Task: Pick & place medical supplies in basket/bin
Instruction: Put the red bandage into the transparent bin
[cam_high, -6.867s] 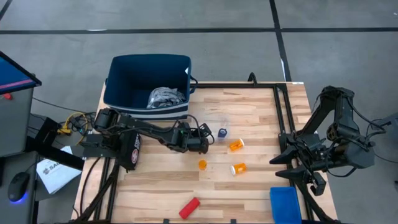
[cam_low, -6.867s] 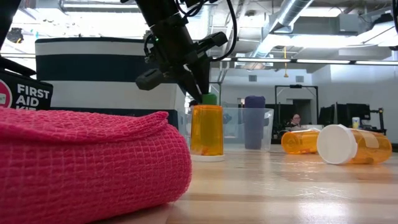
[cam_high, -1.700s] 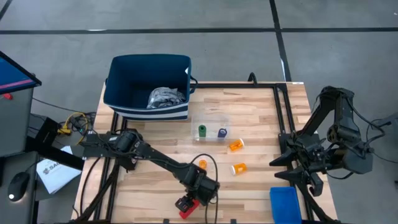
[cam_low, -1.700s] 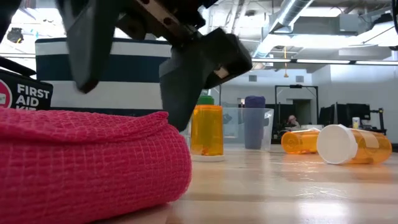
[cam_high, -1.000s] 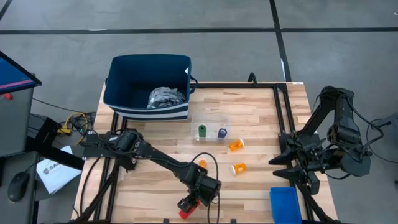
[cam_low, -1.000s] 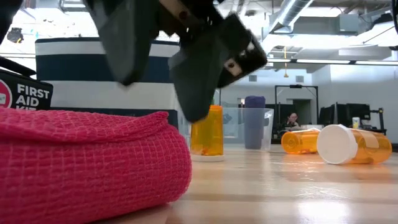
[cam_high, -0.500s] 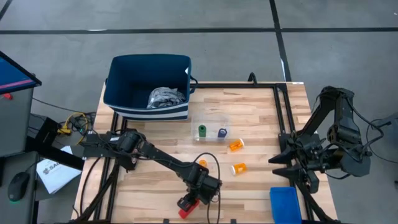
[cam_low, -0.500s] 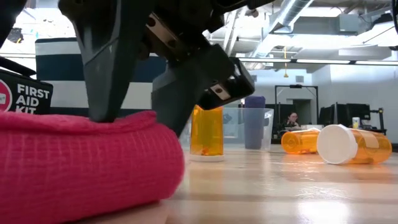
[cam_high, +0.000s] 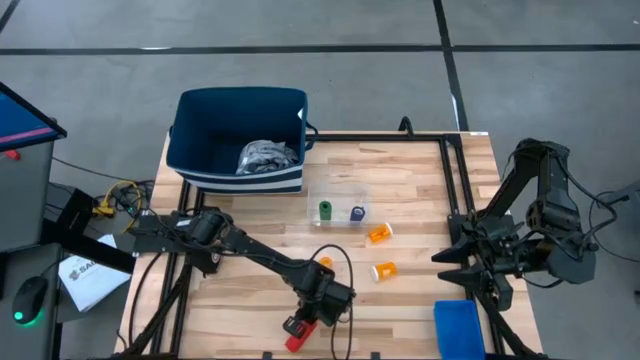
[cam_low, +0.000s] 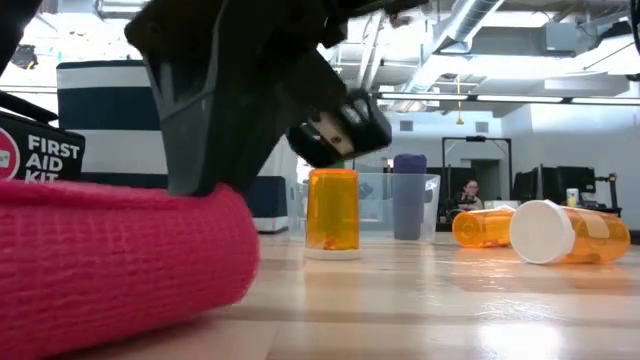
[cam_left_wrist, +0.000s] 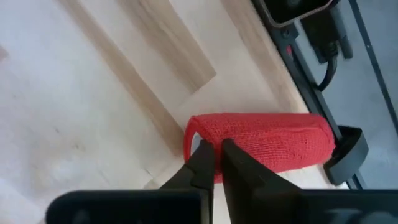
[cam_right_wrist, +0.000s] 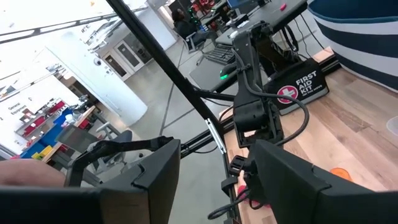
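Observation:
A red cloth roll (cam_high: 297, 331) lies on its side near the table's near edge. My left gripper (cam_high: 308, 322) is down on it, shut on one end; the low view shows the roll (cam_low: 110, 260) with the dark fingers above it. The navy basket (cam_high: 240, 135) stands at the far left corner with the grey-blue bundle (cam_high: 268, 155) inside. Green (cam_high: 325, 211) and purple (cam_high: 357, 213) cylinders stand in a clear tray (cam_high: 338, 195). Orange bottles (cam_high: 380, 233) (cam_high: 384, 270) lie on their sides; a third (cam_high: 325, 263) stands upright. My right gripper (cam_high: 470, 265) waits open at the right edge. My left gripper pinches the red roll at one end (cam_left_wrist: 198, 134), its two fingers (cam_left_wrist: 235, 163) almost together there. It comes from above, slanting down. Whether one finger sits inside the roll's core cannot be told. The roll lies on its side, its underside on the table (cam_low: 420, 300).
The bright-blue bin (cam_high: 458, 328) sits at the near right corner below my right gripper. A black first-aid pouch (cam_low: 40, 148) lies on the left end of the table. Bare wood lies between the roll and the orange bottles. A black frame rail (cam_high: 455, 180) runs along the right side.
My left gripper has come from the clear tray down to the red roll and shut on its end. The roll has slid a little toward the table's left; in the low view its end has drawn back to the left.

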